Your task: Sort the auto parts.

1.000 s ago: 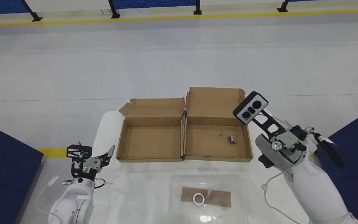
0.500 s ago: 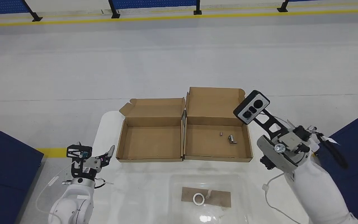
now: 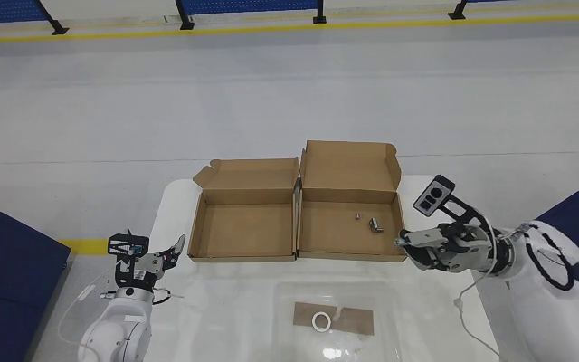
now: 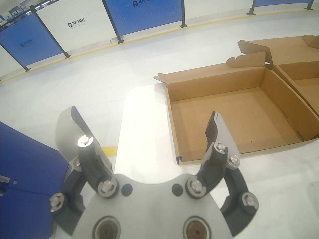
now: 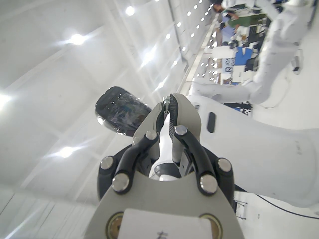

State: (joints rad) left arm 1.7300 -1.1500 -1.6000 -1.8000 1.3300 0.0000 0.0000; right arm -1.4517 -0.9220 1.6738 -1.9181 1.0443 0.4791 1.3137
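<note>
A screw (image 5: 166, 103) sits pinched between the tips of the right gripper (image 5: 166, 107), whose fingers are clamped on it; in the top view this gripper hangs near the table's (image 3: 226, 290) right edge, at the right wall of the right box (image 3: 326, 231), close to that box's front corner; inside that box, toward the same wall, lie a small part (image 3: 358, 216) and a bigger part (image 3: 377, 226), near each other; the left box (image 3: 244, 231) touches it on the left; near the table's front edge a white ring (image 3: 320, 319) rests on a cardboard strip (image 3: 355, 318); the left gripper (image 4: 147, 130) hangs over the table's left edge, fingers wide apart, holding nothing.
</note>
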